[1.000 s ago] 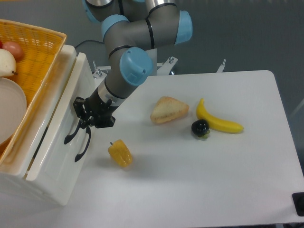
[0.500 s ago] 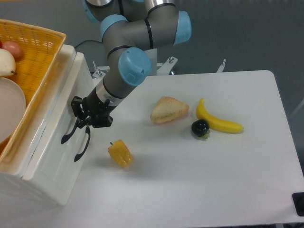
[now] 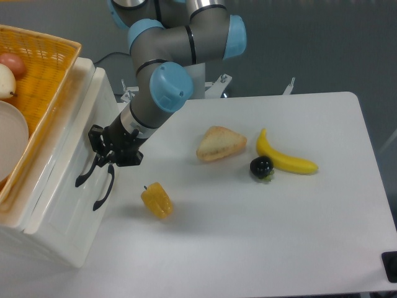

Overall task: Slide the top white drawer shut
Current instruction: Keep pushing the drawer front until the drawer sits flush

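One desk (image 3: pixel 298 236) carries one white drawer cabinet (image 3: pixel 59 230), which stands to the left of the jaws and below them in the picture. One yellow wicker basket (image 3: pixel 53 74) sits on top of the cabinet, above and left of the jaws; it holds one white plate (image 3: pixel 11 139), one pale rounded item and one reddish rounded item at its left edge, all partly cut off by the frame. The top white drawer (image 3: pixel 87 133) lies directly against the jaws, and its front shows a narrow gap to the cabinet body. The gripper (image 3: pixel 105 152) presses at the upper black handle (image 3: pixel 87 172); the jaws are nearly shut, but whether they hold it cannot be told. One lower black handle (image 3: pixel 104 189) lies just below the jaws. Right of the jaws lie one banana (image 3: pixel 286 158), one bread slice (image 3: pixel 220 143), one yellow pepper (image 3: pixel 156 200) and one black round fruit (image 3: pixel 261 166), the latter touching the banana.
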You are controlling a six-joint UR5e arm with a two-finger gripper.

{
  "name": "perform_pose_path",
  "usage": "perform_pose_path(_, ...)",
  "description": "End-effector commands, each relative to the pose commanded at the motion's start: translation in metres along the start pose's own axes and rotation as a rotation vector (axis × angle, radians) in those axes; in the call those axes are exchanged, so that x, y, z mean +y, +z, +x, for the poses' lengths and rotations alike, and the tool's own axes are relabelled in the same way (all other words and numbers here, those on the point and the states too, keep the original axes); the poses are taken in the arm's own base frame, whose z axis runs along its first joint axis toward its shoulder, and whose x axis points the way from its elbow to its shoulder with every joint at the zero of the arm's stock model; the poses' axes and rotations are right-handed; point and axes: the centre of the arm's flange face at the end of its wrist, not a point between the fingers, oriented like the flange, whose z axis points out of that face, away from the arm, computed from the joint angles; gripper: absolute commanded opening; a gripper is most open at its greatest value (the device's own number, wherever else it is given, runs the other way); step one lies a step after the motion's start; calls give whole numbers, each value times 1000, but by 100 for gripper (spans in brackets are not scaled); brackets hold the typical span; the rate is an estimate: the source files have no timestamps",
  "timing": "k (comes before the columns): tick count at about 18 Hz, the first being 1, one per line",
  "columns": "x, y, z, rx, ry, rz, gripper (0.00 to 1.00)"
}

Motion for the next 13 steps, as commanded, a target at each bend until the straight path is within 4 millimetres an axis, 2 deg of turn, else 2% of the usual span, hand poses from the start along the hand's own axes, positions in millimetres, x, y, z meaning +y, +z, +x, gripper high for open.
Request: perform_pose_path(13, -1, 1, 0, -2, -10, 3, 16)
